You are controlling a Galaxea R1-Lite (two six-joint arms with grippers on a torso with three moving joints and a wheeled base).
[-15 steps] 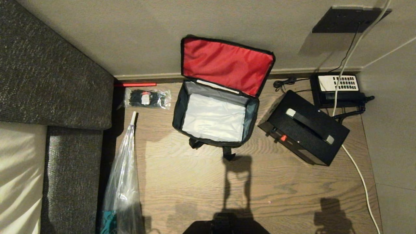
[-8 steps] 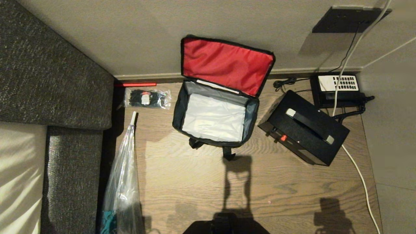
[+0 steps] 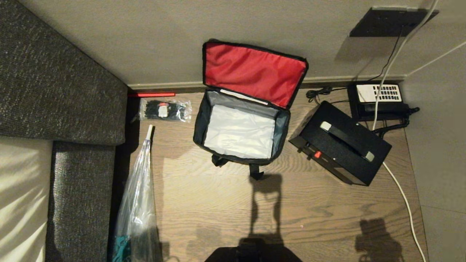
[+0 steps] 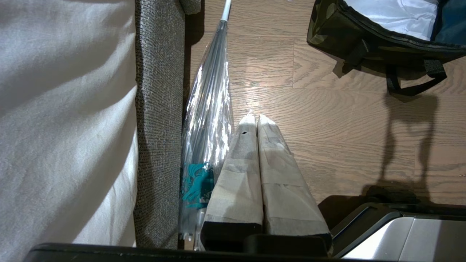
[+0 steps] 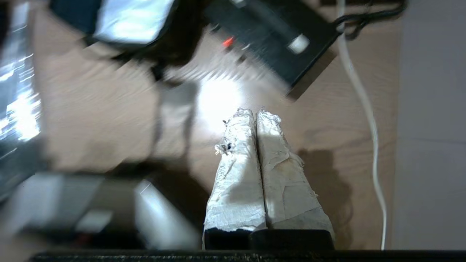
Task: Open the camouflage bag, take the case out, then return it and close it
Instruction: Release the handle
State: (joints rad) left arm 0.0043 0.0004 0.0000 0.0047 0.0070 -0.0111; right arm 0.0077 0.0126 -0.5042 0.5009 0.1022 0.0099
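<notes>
I'm seeing nothing shifting on the floor versus a second ago except the right arm's shadow, lower right in the head view, sliding a little, so I'm reading the right arm as just starting toward the case (image 3: 340, 142). The right gripper (image 5: 255, 112) is pressed closed and empty; its wrist view is smeared, so its exact heading is probably caseward. The left gripper (image 4: 254, 117) is parked, closed, beside a plastic-wrapped umbrella (image 4: 211, 105). The camouflage bag (image 3: 240, 131) is lying open, soft red lid lining up against the wall, crinkly silver interior empty. The case, rigid, black and boxy, is sitting just right of it; return and closing are remaining.
</notes>
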